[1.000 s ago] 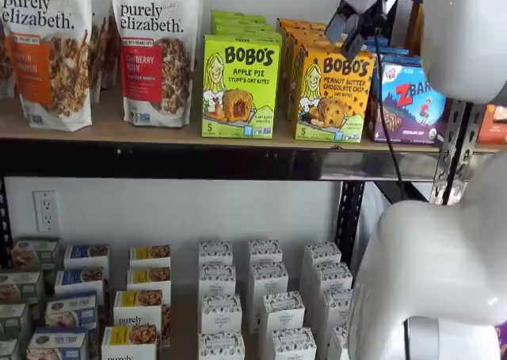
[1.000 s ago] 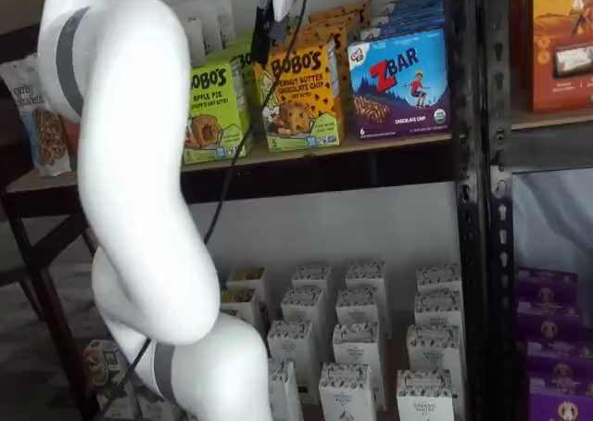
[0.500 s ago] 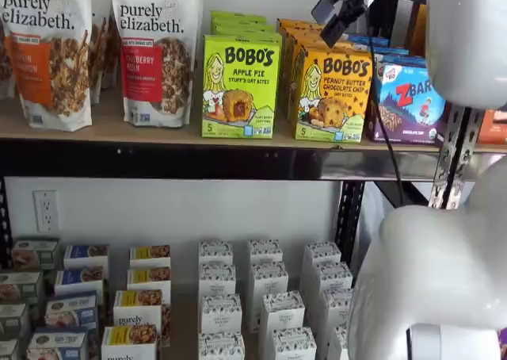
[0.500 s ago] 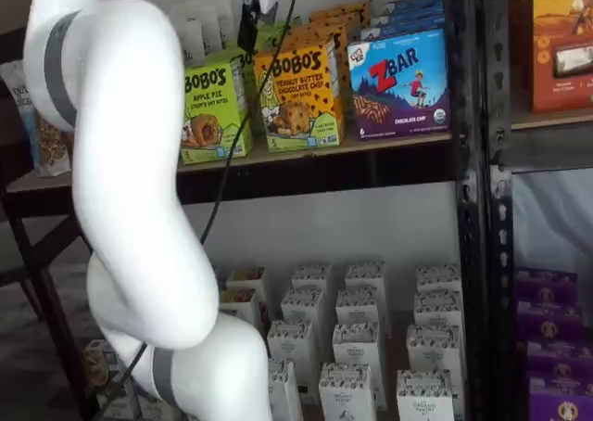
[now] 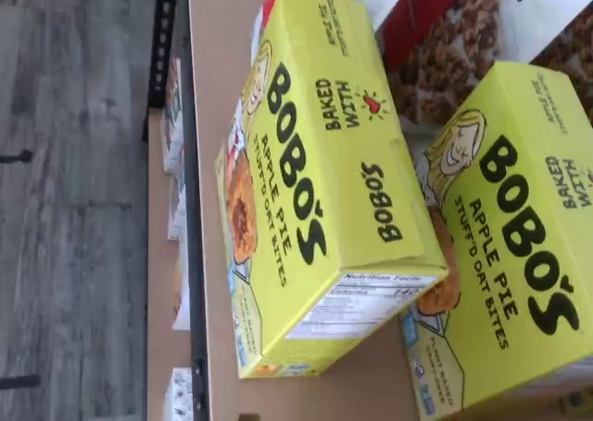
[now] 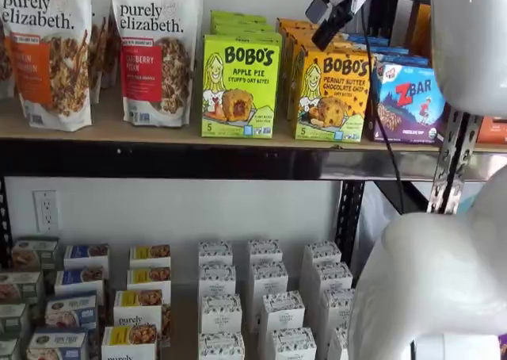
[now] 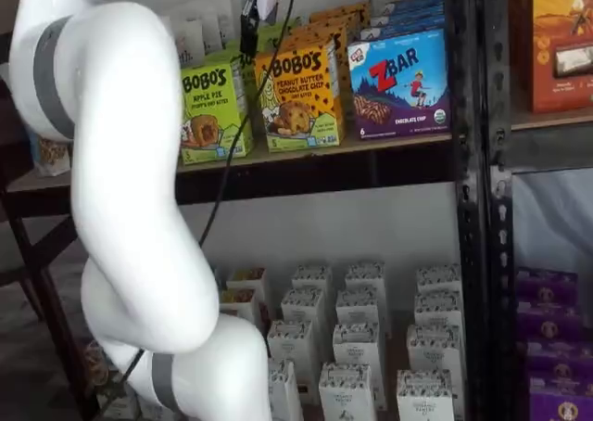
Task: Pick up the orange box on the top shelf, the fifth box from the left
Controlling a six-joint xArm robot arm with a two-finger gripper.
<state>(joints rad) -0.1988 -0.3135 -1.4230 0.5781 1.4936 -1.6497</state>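
Fingers (image 6: 326, 23) leftward (one orange box (image 6: 333, 93))

White arm (image 7: 130, 208) bent, rising to frame top; tool (image 6: 329, 15) angled downward, fingers spread, nothing held.

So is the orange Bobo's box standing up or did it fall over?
Standing up. In both shelf views the orange Bobo's box sits upright on the top shelf, its lettering level.

A pale wall (image 6: 182, 213) shows behind the shelving, with a white power outlet (image 6: 47, 210) at its left. Grey wood-plank flooring (image 5: 79, 198) lies below. Black steel uprights (image 7: 471, 208) frame the bays under even, soft light.
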